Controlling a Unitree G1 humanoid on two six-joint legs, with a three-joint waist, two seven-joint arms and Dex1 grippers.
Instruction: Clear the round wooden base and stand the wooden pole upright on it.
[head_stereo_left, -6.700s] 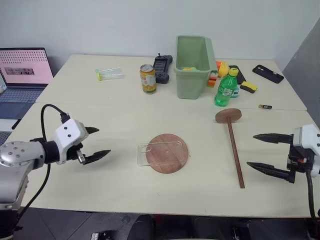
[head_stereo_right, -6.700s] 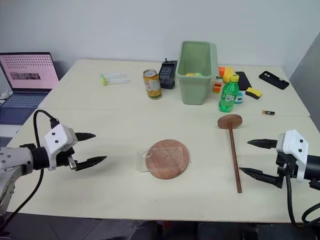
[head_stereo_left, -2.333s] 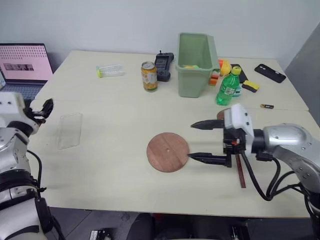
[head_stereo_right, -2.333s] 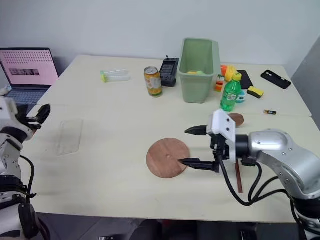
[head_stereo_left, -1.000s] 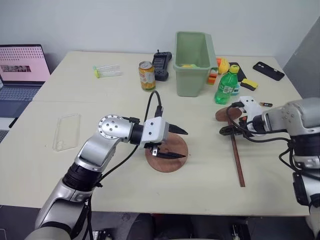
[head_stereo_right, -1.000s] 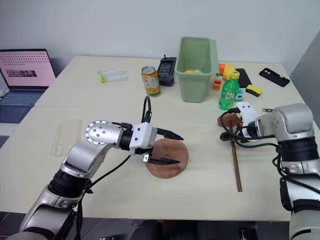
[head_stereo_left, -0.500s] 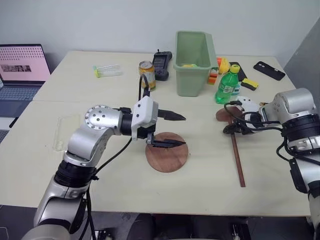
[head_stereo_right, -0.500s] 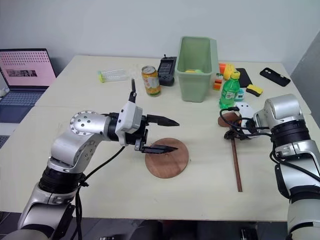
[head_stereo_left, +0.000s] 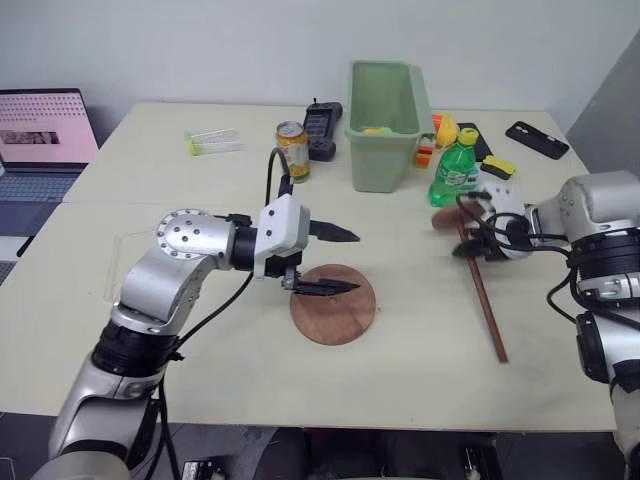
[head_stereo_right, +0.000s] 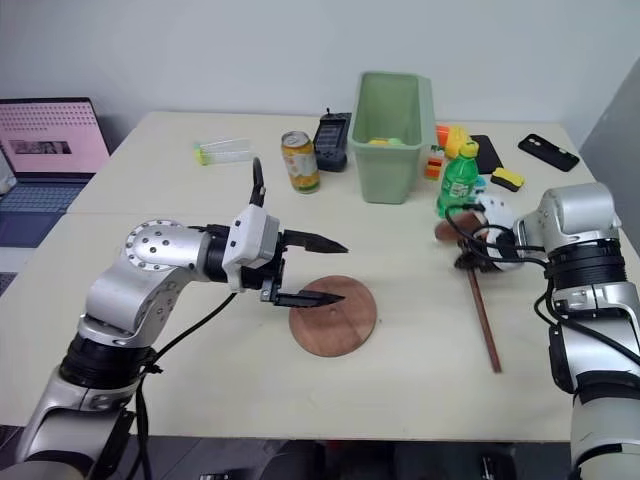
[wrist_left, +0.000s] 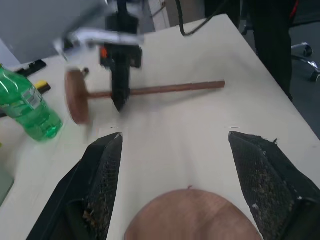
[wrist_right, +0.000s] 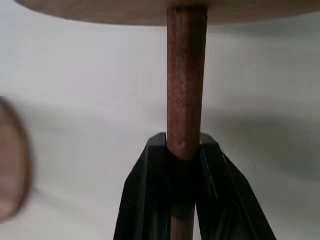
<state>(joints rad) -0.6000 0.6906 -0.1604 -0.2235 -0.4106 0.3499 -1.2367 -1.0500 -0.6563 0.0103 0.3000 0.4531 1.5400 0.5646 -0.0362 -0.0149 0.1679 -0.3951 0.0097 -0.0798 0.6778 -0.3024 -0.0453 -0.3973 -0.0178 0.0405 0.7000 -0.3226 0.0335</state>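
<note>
- pole (head_stereo_left: 484, 290): thin dark-brown wooden rod, round reddish disc fixed at its far end. the disc end is blurred and partly hidden behind the right claw and its cables. long axis runs from the disc, near the green bottle (head_stereo_left: 452, 175), toward the desk's near right edge. the disc end appears raised off the desk, though i cannot tell for sure.
- right claw (wrist_right: 184, 150): clenched on the pole's shaft just below the disc; in the right wrist view the black fingers (wrist_right: 145, 200) pinch the rod from both sides.
- base (head_stereo_left: 333, 304): flat round reddish-brown wooden disc, lying bare on the cream desk (head_stereo_left: 200, 360) at centre; its centre hole is too small to make out.
- left claw (head_stereo_left: 340, 262): released, empty, two black pointed fingers (wrist_left: 100, 175) spread with textured inner pads, hovering over the base's left edge and pointing right.
- clear case (head_stereo_left: 125, 250): mostly hidden behind the left arm, left of the base.
- far desk: green plastic bin (head_stereo_left: 383, 128), can (head_stereo_left: 292, 150), black phone (head_stereo_left: 537, 140), clear tube (head_stereo_left: 212, 143).
- laptop (head_stereo_left: 45, 140): cut off at the left edge.
</note>
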